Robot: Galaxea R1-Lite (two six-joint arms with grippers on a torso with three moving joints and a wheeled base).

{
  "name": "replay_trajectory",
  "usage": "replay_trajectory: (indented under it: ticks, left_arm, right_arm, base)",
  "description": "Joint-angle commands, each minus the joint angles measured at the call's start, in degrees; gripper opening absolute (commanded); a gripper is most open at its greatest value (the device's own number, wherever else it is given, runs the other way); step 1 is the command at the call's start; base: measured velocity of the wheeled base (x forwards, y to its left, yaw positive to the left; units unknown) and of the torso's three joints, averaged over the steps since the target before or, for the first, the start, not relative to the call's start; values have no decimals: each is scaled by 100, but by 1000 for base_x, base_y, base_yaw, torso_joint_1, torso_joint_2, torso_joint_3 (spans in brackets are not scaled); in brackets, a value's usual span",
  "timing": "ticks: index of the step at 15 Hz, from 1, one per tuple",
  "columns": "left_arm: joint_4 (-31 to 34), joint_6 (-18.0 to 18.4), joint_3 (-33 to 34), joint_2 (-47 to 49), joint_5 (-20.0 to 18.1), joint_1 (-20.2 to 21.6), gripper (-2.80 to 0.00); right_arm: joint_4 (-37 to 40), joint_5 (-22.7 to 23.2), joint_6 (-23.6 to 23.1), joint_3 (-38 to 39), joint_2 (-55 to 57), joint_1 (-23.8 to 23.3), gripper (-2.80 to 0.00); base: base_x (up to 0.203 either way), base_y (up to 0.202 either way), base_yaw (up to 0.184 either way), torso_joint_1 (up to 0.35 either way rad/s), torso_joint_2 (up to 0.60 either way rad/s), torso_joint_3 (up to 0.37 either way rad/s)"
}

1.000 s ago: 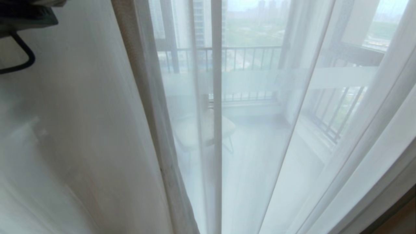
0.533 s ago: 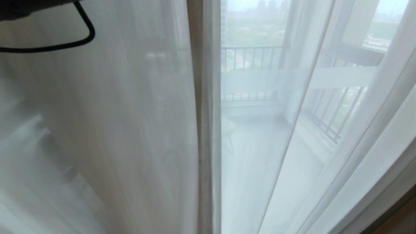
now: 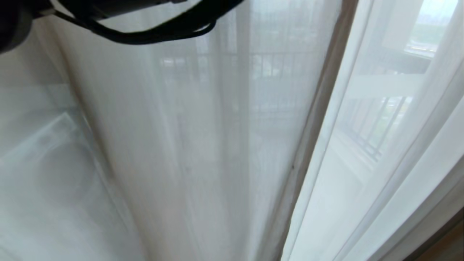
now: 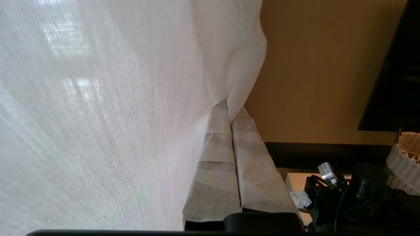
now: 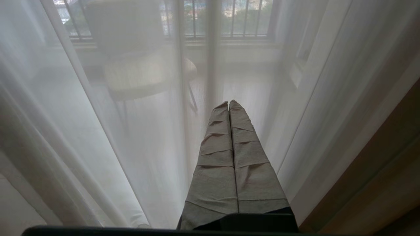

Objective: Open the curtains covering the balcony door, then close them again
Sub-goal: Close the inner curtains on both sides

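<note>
The curtains show as a thin sheer white layer [image 3: 203, 145] filling the head view. Its hemmed edge [image 3: 311, 137] runs down right of centre, next to a second sheer panel [image 3: 398, 152]. My left arm [image 3: 119, 11] reaches across the top with its black cable. In the left wrist view my left gripper [image 4: 229, 109] is shut, with the sheer's edge [image 4: 236, 75] pinched between its taped tips. My right gripper [image 5: 228, 104] is shut on nothing and points at the sheer low down. The balcony door's glass with its pale band [image 3: 384, 85] shows dimly through the fabric.
Through the sheer I see a chair [image 5: 144, 72] and a bar railing [image 5: 210, 19] on the balcony. A brown strip [image 3: 446, 235] borders the far right. Behind the left gripper are a tan wall [image 4: 311, 65], a dark panel [image 4: 393, 65], black gear [image 4: 331, 193] and a woven basket [image 4: 403, 157].
The left sheer panel's hemmed edge has travelled from left of centre to right of centre, covering the gap. My left arm has swept rightward along the top. The right gripper has not moved.
</note>
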Motion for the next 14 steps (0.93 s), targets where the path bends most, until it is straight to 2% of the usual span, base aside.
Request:
replay_trajectory:
  ticks: [1,4,11,14]
  left_arm:
    - [-8,-3,-594,785,-19,-301,-280]
    - [-16,-2,-768,1107,-18,-677,-280]
    - [-51,-2,-769,1209,39,-750,-280]
    - [-51,5,-727,976,619,-533,-280]
  right_arm:
    - [0,3,0,0,-2,0,-280]
    - [0,3,-6,0,-2,0,-280]
    - [0,3,0,0,-2,0,-280]
    - [0,3,-1,0,-2,0,-280]
  base:
    - [0,0,0,0,0,0]
    - [0,0,0,0,0,0]
    - [0,0,0,0,0,0]
    - [0,0,0,0,0,0]
